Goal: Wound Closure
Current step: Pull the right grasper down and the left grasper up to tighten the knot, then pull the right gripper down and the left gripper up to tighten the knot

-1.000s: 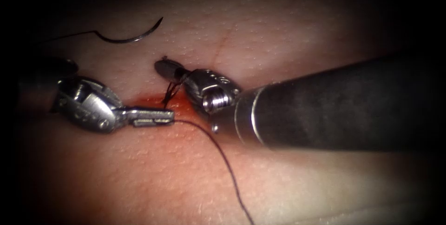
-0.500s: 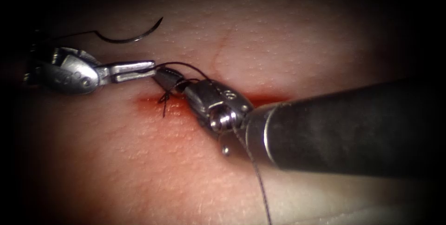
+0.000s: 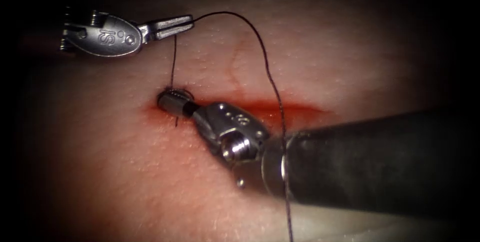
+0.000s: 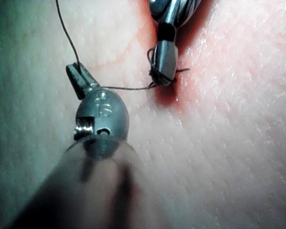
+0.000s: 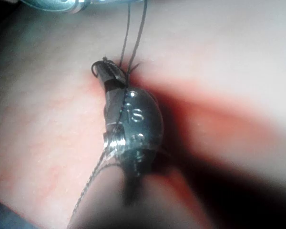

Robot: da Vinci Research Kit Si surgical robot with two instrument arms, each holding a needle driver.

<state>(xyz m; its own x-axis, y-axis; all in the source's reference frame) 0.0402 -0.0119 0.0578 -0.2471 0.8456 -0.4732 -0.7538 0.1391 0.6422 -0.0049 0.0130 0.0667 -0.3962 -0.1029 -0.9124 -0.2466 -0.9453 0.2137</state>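
Silver claw (image 3: 170,26) stamped "IS"; other claw (image 3: 172,103) has dark grey shaft.

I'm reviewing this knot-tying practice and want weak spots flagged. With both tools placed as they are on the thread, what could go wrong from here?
1. The left tool grips the thread, taut down to the loops around the right tool; too much tension could snap it or tear the tissue.
2. The right tool's tip sits at the cut in red fluid and could dig in.
3. The slack loop draped across the right tool's shaft may snag.

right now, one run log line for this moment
left tool: shut on thread | right tool: thread loops around jaws, at red fluid on tissue
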